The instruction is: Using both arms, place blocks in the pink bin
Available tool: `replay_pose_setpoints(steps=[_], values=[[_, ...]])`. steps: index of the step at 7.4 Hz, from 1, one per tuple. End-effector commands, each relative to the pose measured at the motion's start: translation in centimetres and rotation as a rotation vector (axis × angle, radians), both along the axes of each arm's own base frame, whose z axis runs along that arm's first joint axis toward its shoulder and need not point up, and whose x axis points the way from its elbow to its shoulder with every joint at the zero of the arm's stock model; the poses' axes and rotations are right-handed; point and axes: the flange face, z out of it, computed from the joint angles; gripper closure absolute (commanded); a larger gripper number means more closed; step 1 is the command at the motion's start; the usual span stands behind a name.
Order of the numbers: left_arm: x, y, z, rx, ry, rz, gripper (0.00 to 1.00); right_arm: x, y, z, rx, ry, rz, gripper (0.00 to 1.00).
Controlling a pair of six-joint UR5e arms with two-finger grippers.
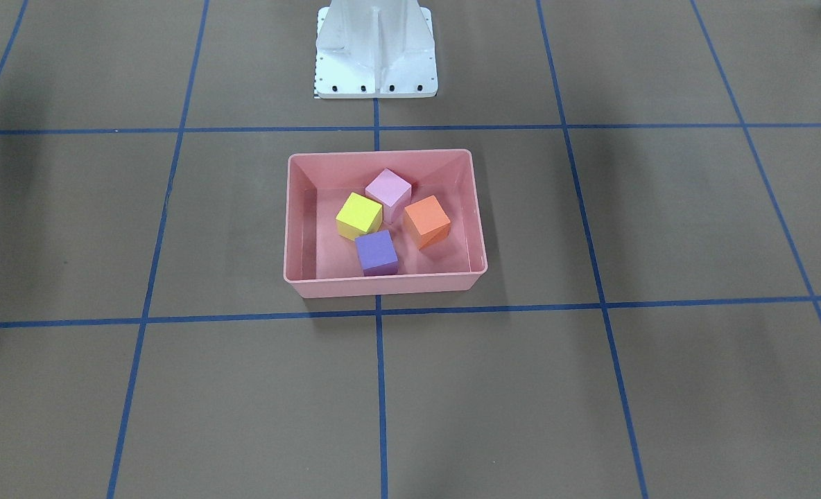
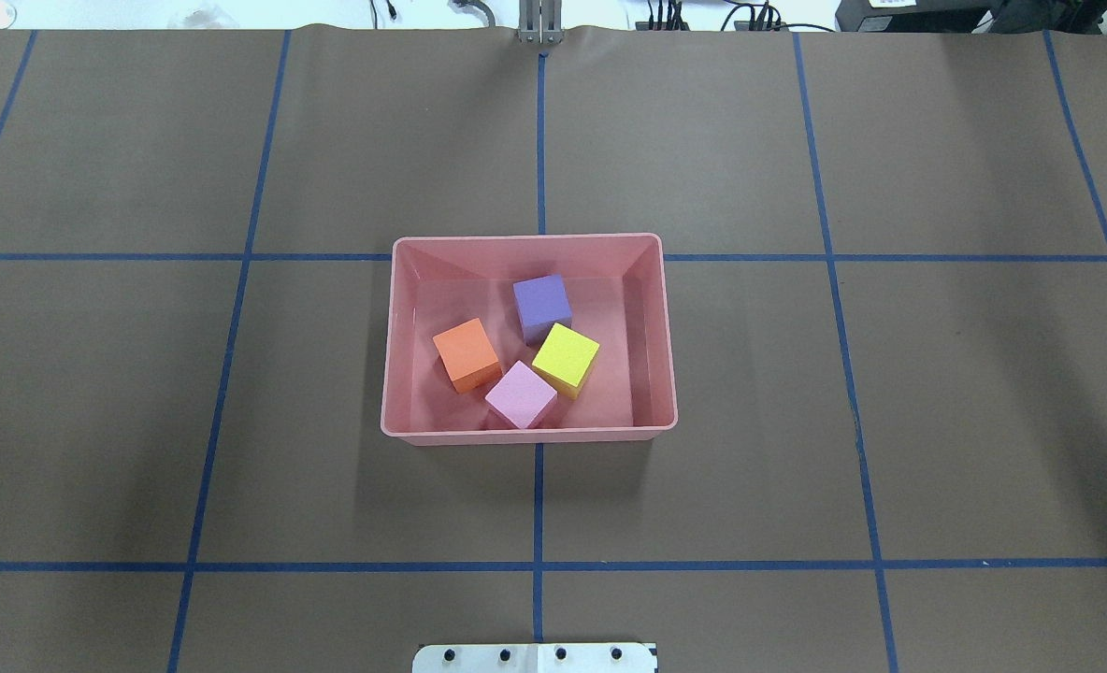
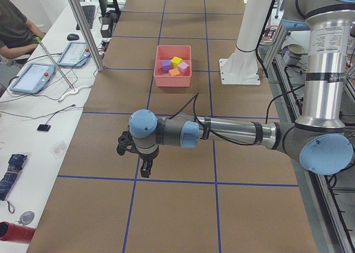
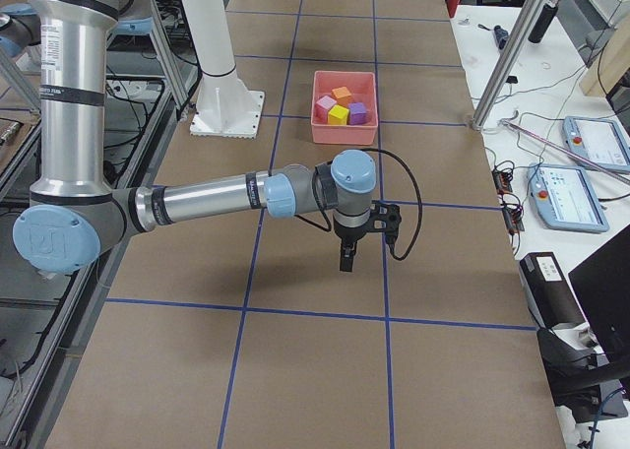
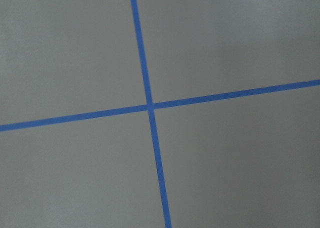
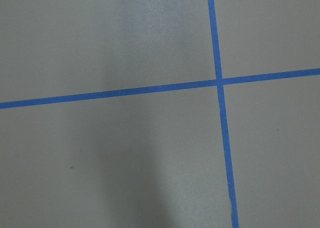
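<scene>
1. The yellow block (image 2: 566, 359), light pink block (image 2: 521, 394), orange block (image 2: 467, 354) and purple block (image 2: 541, 306) all lie flat on the floor of the pink bin (image 2: 527, 434). They sit bunched near its middle: purple farthest from the robot, light pink nearest, orange to the left, yellow to the right.
2. The bin rests mid-table (image 2: 142, 421), straddling the centre tape line (image 2: 539, 505), out in front of the white pedestal (image 1: 376, 62).
3. No block shows outside the bin in any view, so I judge the placing done, with nothing left to collect.
4. The left gripper (image 3: 145, 167) hangs above bare table well to the left of the bin, nothing visible between its fingers. Whether it is released or clenched I cannot tell.
5. The right gripper (image 4: 346, 258) hangs likewise well to the right, and its grasp cannot be told either.
6. Both wrist cameras see only brown table and crossing tape.
</scene>
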Motion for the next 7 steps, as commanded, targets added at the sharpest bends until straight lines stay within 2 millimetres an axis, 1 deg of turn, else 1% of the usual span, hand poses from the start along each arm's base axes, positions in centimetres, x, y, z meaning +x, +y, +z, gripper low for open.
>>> replay_pose_setpoints(steps=[1, 2, 4, 6, 7], values=[[-0.6, 0.4, 0.7, -0.023, -0.007, -0.023, 0.00, 0.0, 0.0, 1.3, -0.024, 0.007, 0.000, 0.00], [-0.6, 0.2, 0.0, -0.016, -0.008, -0.029, 0.00, 0.0, -0.2, 2.0, -0.040, 0.010, 0.001, 0.00], [-0.7, -0.4, -0.7, -0.039, -0.012, -0.061, 0.00, 0.0, -0.6, 2.2, -0.051, 0.010, 0.012, 0.00], [-0.7, -0.4, -1.5, -0.022, -0.012, -0.061, 0.00, 0.0, -0.5, 2.0, -0.051, 0.002, 0.011, 0.00], [-0.7, -0.1, -1.9, -0.013, -0.014, -0.061, 0.00, 0.0, -0.4, 2.2, -0.055, 0.002, 0.011, 0.00]])
